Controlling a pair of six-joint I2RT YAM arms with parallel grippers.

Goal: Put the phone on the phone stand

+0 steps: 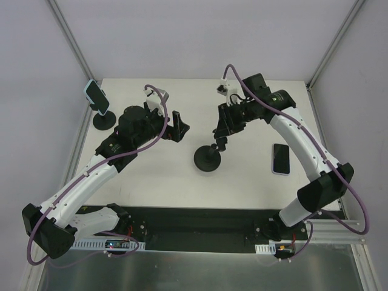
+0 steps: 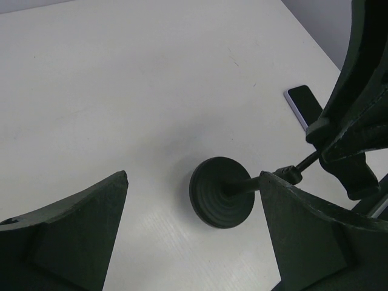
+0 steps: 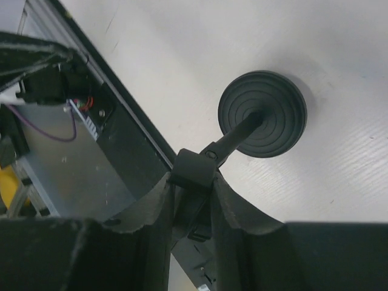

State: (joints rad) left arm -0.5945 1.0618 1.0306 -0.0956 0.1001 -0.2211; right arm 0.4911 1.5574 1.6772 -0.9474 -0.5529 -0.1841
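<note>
1. Near the middle of the table [image 1: 151, 182], the stand [image 1: 208, 159] shows its round black base, with the stem leaning toward 1 o'clock in the top view. Whether the base rests on the surface or hangs just above it, I cannot tell.
2. The right gripper [image 1: 219, 138] has hold of the stand's upper end. In the right wrist view its fingers [image 3: 145, 212] press against both sides of the head piece.
3. The phone [image 1: 280, 158] lies flat with its dark screen up, at 3 o'clock from the base and well apart from it. Nothing touches it.
4. The left gripper [image 1: 177, 127] hovers at 10 o'clock from the base. Its fingers [image 2: 85, 224] are spread wide and hold nothing, and its wrist view shows the base between them.
5. At the table's 10 o'clock corner, a second stand [image 1: 104, 119] carries a second phone [image 1: 96, 97].
</note>
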